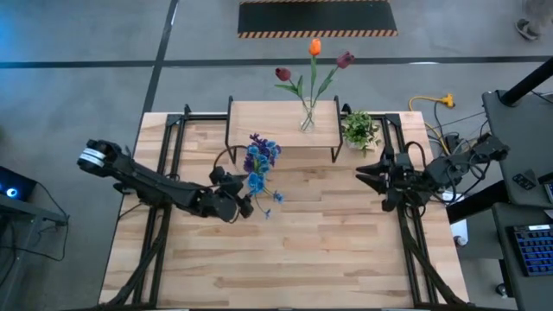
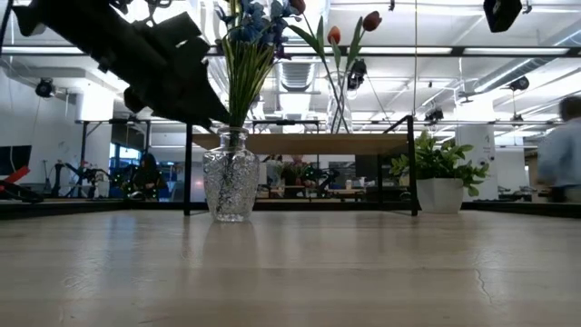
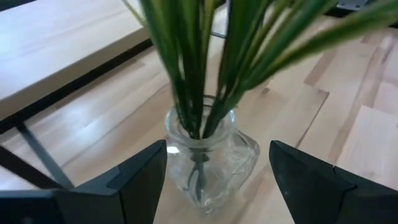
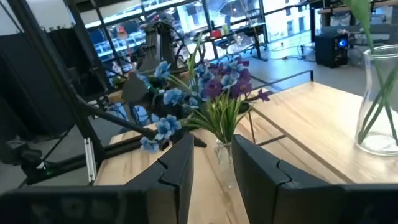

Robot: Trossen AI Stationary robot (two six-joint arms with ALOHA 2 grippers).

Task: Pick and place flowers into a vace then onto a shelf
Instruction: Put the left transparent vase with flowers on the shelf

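Note:
A small cut-glass vase (image 2: pixel 230 186) stands on the tabletop in front of the shelf (image 1: pixel 268 125) and holds the blue and purple flowers (image 1: pixel 259 160) with their green stems. My left gripper (image 1: pixel 242 206) is open; its fingers stand on either side of that vase (image 3: pixel 208 155) at neck height without touching it. On the shelf stands a tall clear vase (image 1: pixel 307 121) with the orange, dark red and maroon tulips (image 1: pixel 314 47). My right gripper (image 1: pixel 361 175) waits open at the table's right, pointing toward the bunch (image 4: pixel 211 93).
A small potted plant (image 1: pixel 359 130) in a white pot (image 2: pixel 440 193) stands on the table just right of the shelf, close to my right gripper. The shelf's black legs (image 2: pixel 187 173) rise behind the small vase. The near half of the plank tabletop (image 1: pixel 294 259) is bare.

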